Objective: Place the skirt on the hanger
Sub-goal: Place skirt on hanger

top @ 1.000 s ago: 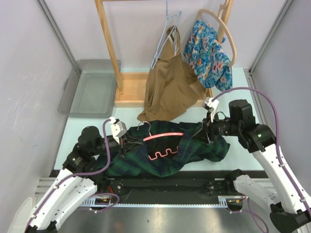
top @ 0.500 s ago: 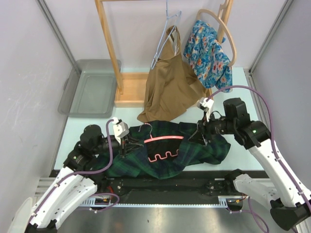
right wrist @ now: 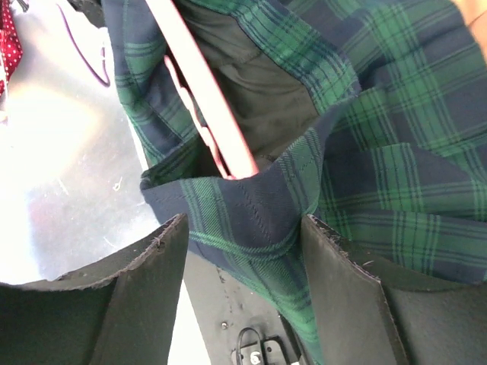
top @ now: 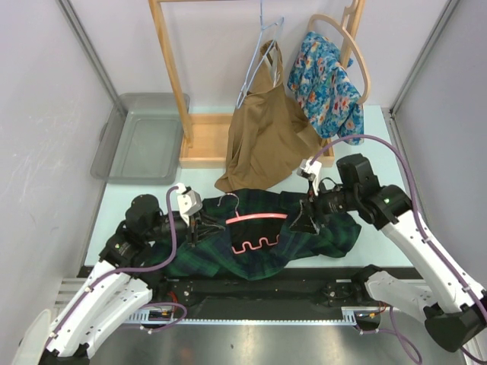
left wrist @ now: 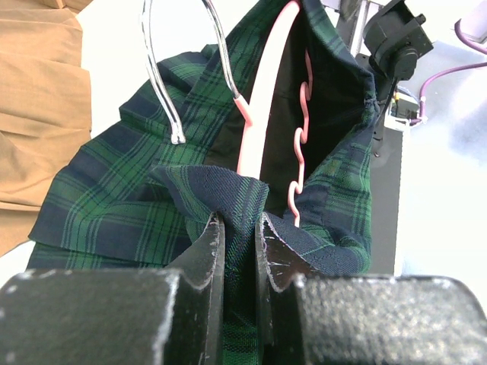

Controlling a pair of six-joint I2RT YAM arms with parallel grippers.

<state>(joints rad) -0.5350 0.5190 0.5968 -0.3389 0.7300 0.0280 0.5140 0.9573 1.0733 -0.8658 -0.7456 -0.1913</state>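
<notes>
The dark green and navy plaid skirt (top: 228, 262) lies bunched on the table just in front of the arm bases. A pink hanger (top: 255, 217) with a metal hook (left wrist: 163, 91) rests inside its open waist. My left gripper (top: 199, 226) is at the skirt's left end, shut on a fold of the plaid cloth (left wrist: 238, 228). My right gripper (top: 303, 220) is at the hanger's right end with its jaws wide apart. The waistband edge (right wrist: 251, 205) sits loose between the fingers, and the hanger's pink arm (right wrist: 202, 84) ends just beyond them.
A wooden rack (top: 171, 76) stands at the back. A brown garment (top: 262, 129) on a wire hanger and a floral garment (top: 327, 84) hang from it, the brown one reaching down to the skirt. A grey bin (top: 141, 137) sits at the back left.
The right gripper has opened its jaws and shifted left along the skirt toward the hanger's right end. The left gripper has kept its hold and place.
</notes>
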